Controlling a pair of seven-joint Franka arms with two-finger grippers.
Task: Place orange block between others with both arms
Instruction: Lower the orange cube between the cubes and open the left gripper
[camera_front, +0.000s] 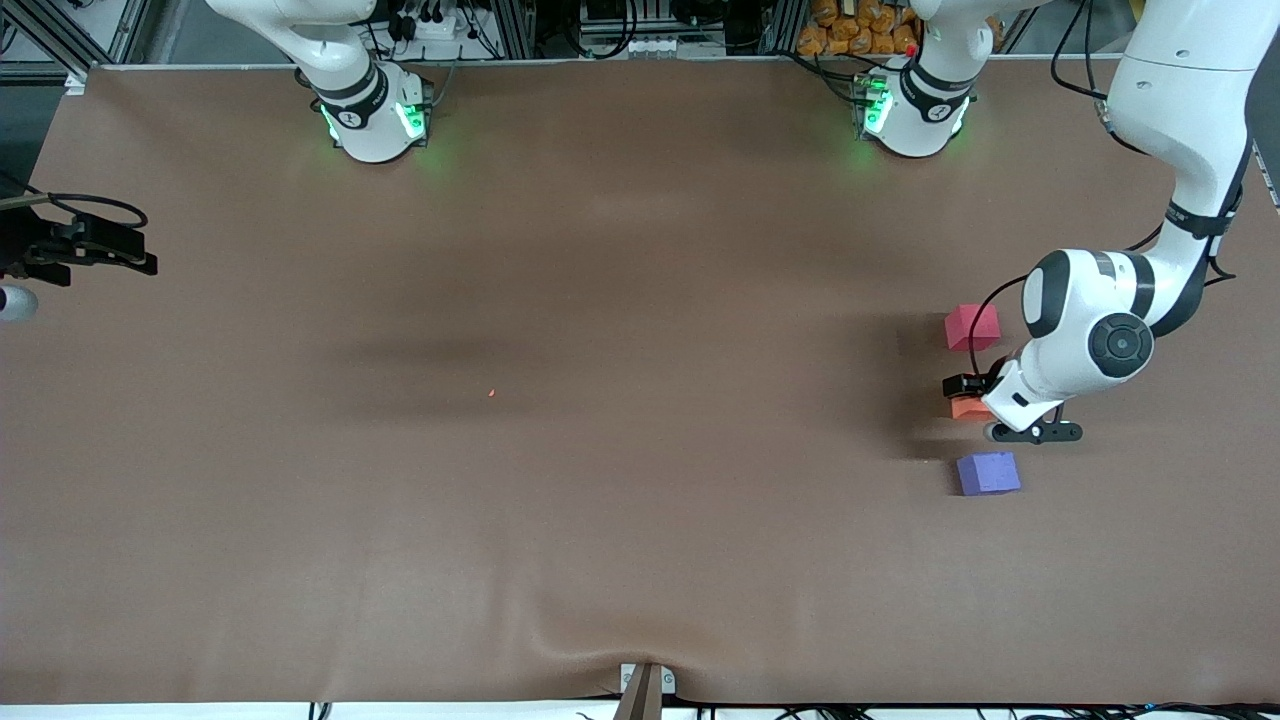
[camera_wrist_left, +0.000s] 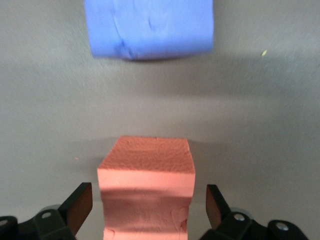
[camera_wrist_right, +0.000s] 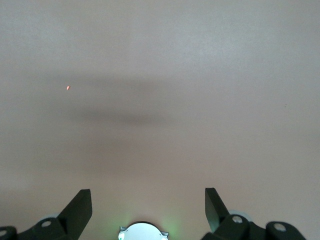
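Note:
The orange block (camera_front: 966, 407) (camera_wrist_left: 145, 190) sits on the brown table between the pinkish-red cube (camera_front: 972, 326), farther from the front camera, and the purple cube (camera_front: 988, 473) (camera_wrist_left: 149, 27), nearer to it. My left gripper (camera_front: 978, 398) (camera_wrist_left: 149, 207) is low over the orange block and open, with a gap between each finger and the block's sides. The left hand hides most of the block in the front view. My right gripper (camera_front: 140, 255) (camera_wrist_right: 148, 205) waits open and empty above the right arm's end of the table.
A tiny orange speck (camera_front: 492, 392) (camera_wrist_right: 68, 88) lies on the table's middle. The green-lit arm bases (camera_front: 375, 115) (camera_front: 915, 110) stand along the table edge farthest from the front camera. A small bracket (camera_front: 645, 685) sits at the nearest edge.

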